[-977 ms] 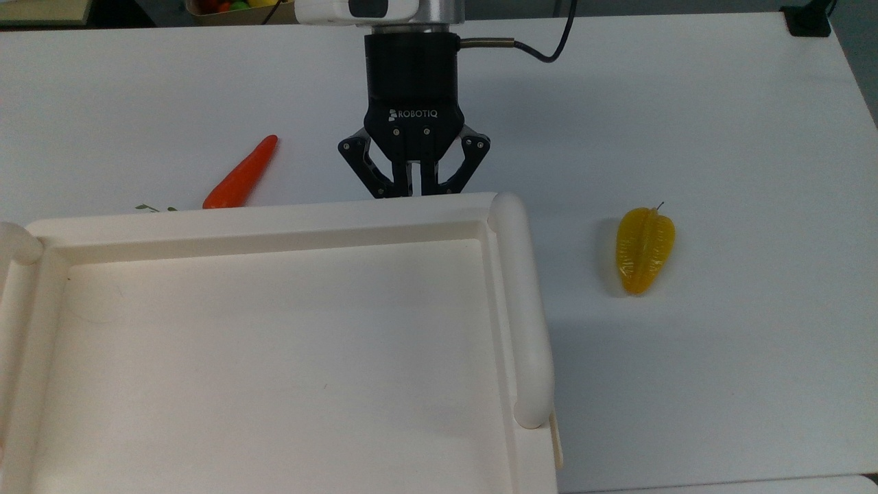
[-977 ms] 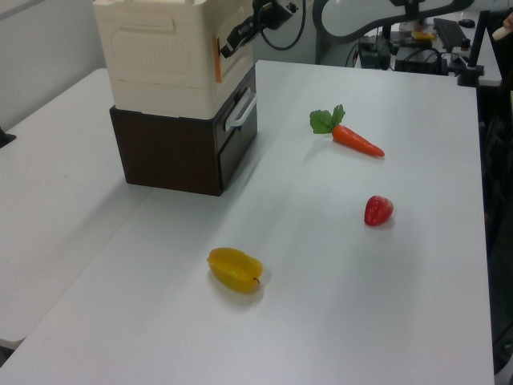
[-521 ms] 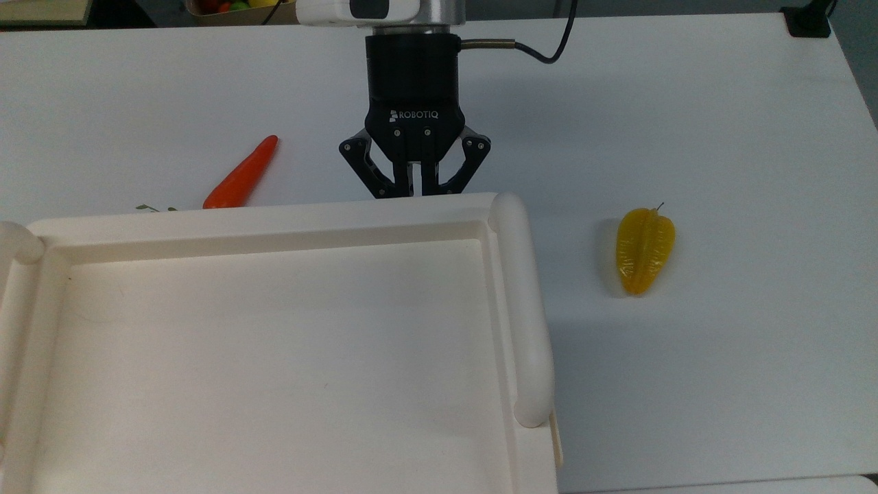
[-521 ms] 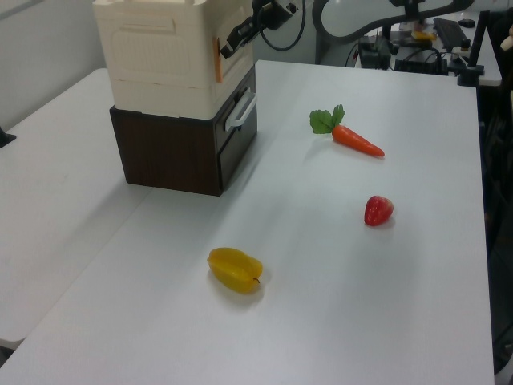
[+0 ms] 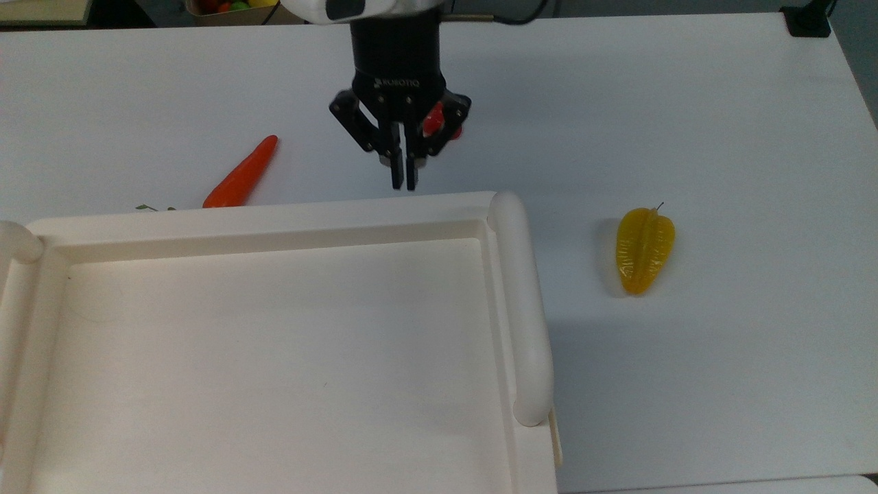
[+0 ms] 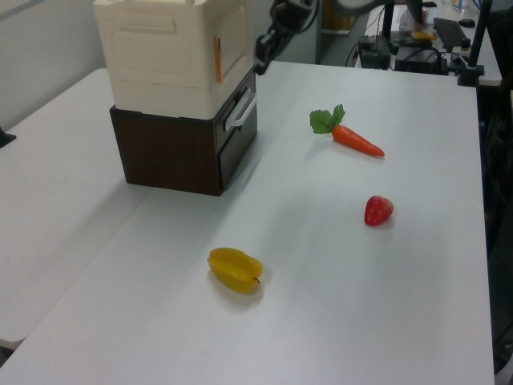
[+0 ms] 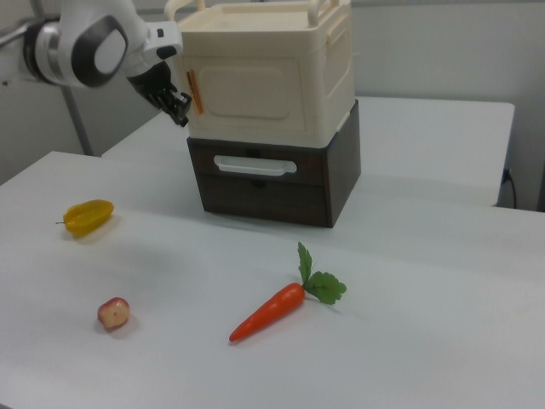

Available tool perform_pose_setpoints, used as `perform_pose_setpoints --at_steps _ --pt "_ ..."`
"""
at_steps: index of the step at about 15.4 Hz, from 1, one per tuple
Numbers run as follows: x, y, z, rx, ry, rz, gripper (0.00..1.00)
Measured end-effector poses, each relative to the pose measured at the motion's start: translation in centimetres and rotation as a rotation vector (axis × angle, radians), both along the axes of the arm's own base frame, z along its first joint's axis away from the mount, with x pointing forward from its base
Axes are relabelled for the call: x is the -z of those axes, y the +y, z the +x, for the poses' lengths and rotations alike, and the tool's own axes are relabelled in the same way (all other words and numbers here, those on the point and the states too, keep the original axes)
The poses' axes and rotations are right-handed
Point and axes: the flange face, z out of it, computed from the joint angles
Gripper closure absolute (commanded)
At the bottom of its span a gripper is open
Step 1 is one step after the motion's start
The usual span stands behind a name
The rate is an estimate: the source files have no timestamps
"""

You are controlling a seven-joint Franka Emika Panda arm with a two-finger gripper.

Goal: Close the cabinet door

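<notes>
Top view has the gripper (image 5: 402,180) backed off from the cabinet (image 5: 288,329) edge now, fingers pinched together and holding nothing, where a second ago it was tucked right against the front rim. Right view shows the cabinet door (image 7: 249,92) sitting flush in the cabinet's front, up on the dark drawer unit (image 7: 272,183) near the desk's (image 7: 409,341) back edge. Looks closed to me, so the arm pulling away probably means the job's basically done.
</notes>
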Motion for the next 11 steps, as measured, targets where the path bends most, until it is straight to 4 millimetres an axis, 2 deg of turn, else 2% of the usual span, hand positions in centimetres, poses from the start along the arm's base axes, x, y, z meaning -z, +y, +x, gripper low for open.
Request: perform_pose_setpoints --at_steps 3,4,6,8,11 --pt "-1.7 -4.0 -3.3 0.038 0.194 0.012 0.55" --pt "-2.1 -5.3 -4.5 0.050 0.254 0.017 0.43" --pt "-2.8 -7.2 -6.4 0.068 0.343 0.016 0.30" --pt "-3.1 -8.4 -7.9 0.080 0.404 -0.004 0.15" --pt "-1.4 -8.9 -9.1 0.082 0.473 -0.051 0.04"
